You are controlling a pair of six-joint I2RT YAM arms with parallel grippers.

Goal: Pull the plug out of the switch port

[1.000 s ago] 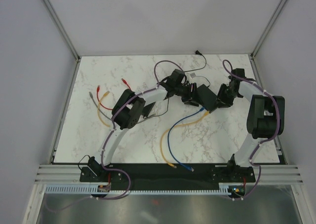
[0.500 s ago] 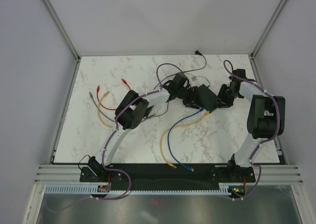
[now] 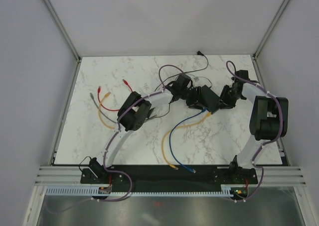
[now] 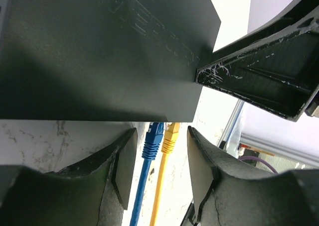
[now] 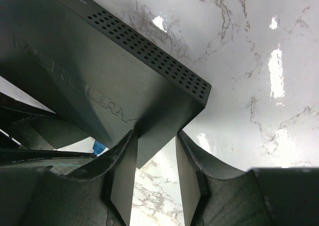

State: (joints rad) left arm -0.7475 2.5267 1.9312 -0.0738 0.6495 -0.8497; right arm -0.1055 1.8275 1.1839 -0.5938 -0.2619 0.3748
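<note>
left fingers point(image 4: 202, 171): spread, touching nothing | blue plug point(image 4: 154, 139) and yellow plug point(image 4: 170, 136): side by side between them, seated in the switch point(image 4: 99, 52) edge just past the tips | right fingers point(image 5: 124, 176): pinching one switch corner, vented side running beyond them | counter point(image 5: 249, 61): marble, behind

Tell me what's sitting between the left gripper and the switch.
Two plugs side by side: the blue plug and the yellow plug stick out of the switch into the open gap of the left gripper. The left wrist view shows it.
</note>
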